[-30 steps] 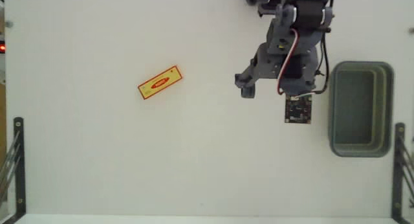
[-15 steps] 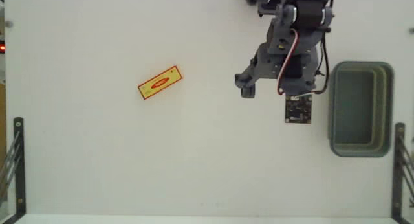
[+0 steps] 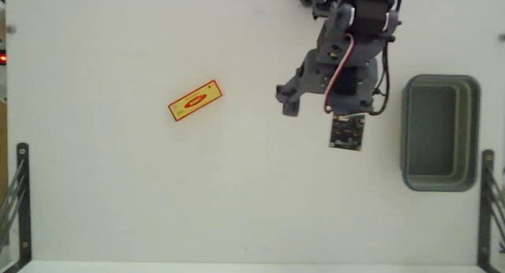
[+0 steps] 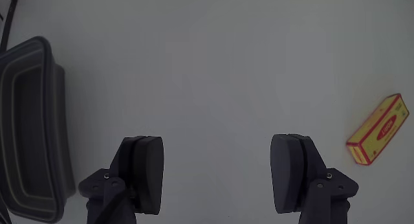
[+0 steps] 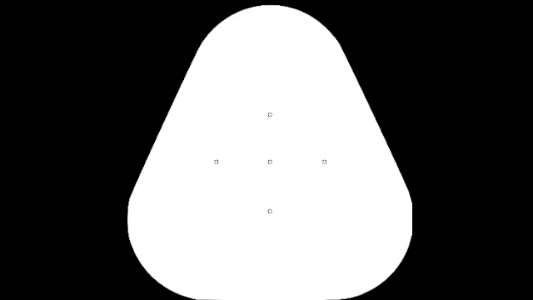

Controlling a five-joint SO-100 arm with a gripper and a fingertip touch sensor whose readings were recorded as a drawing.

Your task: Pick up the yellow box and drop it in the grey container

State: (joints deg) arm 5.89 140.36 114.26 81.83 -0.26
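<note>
The yellow box (image 3: 195,100) with a red oval mark lies flat and slanted on the white table, left of centre in the fixed view. In the wrist view the yellow box (image 4: 378,130) sits at the right edge. The grey container (image 3: 439,132) stands at the right side, empty, and in the wrist view the grey container (image 4: 29,127) fills the left edge. My gripper (image 3: 312,106) hangs between the two, well right of the box. The wrist view shows the gripper (image 4: 218,173) open wide, both fingers (image 4: 143,172) apart over bare table with nothing between them.
Black metal frames stand at the lower left (image 3: 21,202) and lower right (image 3: 487,206) table edges. The arm's base (image 3: 355,5) is at the top. A small circuit board (image 3: 348,132) hangs under the wrist.
The arm has swung a little to the left, toward the yellow box and away from the container. The box and container have not moved.
</note>
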